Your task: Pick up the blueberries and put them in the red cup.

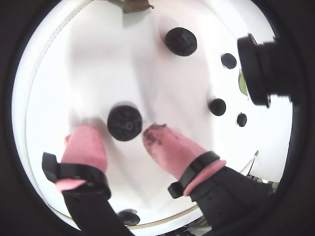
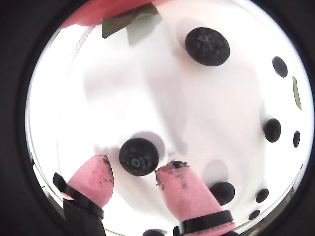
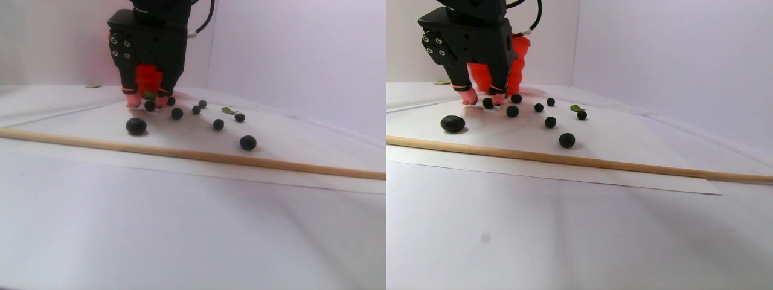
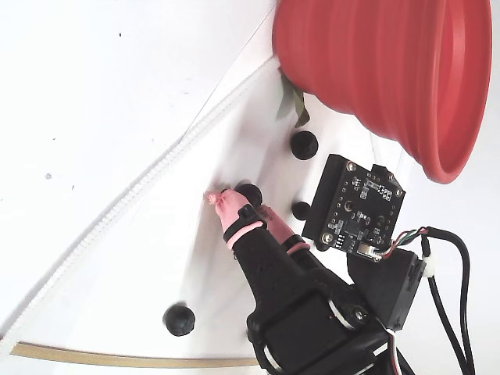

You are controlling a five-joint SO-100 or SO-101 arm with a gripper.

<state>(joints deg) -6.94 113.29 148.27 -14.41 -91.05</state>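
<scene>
My gripper [image 1: 118,132] [image 2: 134,167] is open, its pink fingertips down on the white sheet. One blueberry [image 1: 125,123] [image 2: 139,156] lies between the tips, with a gap on each side. In the stereo pair view the gripper [image 3: 145,99] stands at the far left of the scattered berries, over that blueberry [image 3: 149,106]. Several more blueberries lie around, such as a large one [image 1: 180,41] [image 2: 207,45] farther ahead. The red cup [image 4: 375,70] [image 3: 516,66] stands right behind the gripper [image 4: 236,203], tilted in the fixed view.
A thin wooden stick [image 3: 241,160] [image 4: 117,359] borders the sheet's near edge. Small green leaves [image 2: 125,19] [image 4: 293,101] lie by the cup's base, another [image 3: 228,110] among the berries. A black camera board [image 4: 355,207] [image 1: 256,69] juts out beside the fingers.
</scene>
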